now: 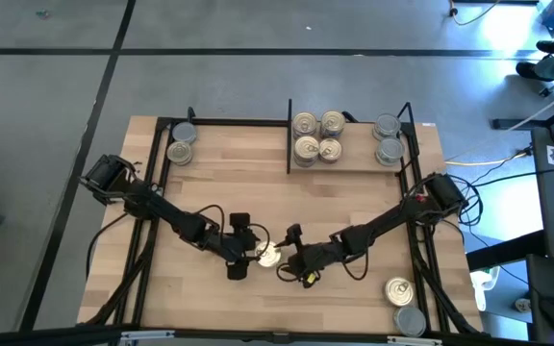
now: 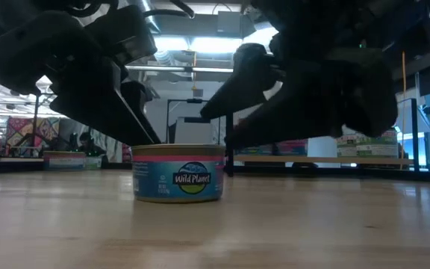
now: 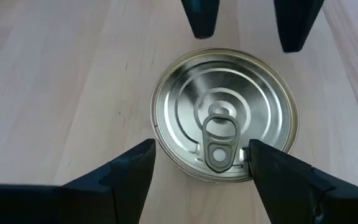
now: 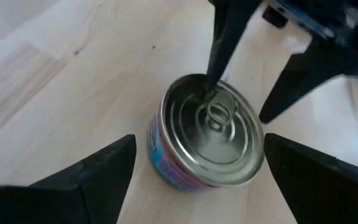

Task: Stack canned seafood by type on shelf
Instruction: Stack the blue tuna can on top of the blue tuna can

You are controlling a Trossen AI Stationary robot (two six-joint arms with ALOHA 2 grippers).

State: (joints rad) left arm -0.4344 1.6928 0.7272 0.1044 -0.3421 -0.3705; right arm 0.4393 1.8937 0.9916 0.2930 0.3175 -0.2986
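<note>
One tin [image 1: 269, 254] with a pale pull-tab lid and a blue-and-pink label stands upright on the wooden tabletop, between my two grippers. My left gripper [image 3: 201, 162] is open on the tin's left. One fingertip is beside the rim and the other is over the lid's edge. My right gripper [image 4: 197, 171] is open wide on the tin's right, with its fingers apart from the tin [image 4: 207, 134]. The shelf [image 1: 239, 144] lies along the far edge. It holds stacked tins in its bays. My left gripper comes at the tin slanting down from the table's left. One fingertip [image 4: 213, 87] stands over the lid's rim [image 3: 244, 155] and the other [image 4: 278, 106] is off the tin's side. Whether the fingertip touches the lid, I cannot tell.
Gold-lidded tins [image 1: 317, 136] sit right of the black divider [image 1: 289, 135], grey-lidded tins [image 1: 388, 139] at the shelf's right end, and more tins [image 1: 183, 142] at the table's far left corner. Two loose tins [image 1: 399, 290] [image 1: 410, 320] lie near the table's right near corner.
</note>
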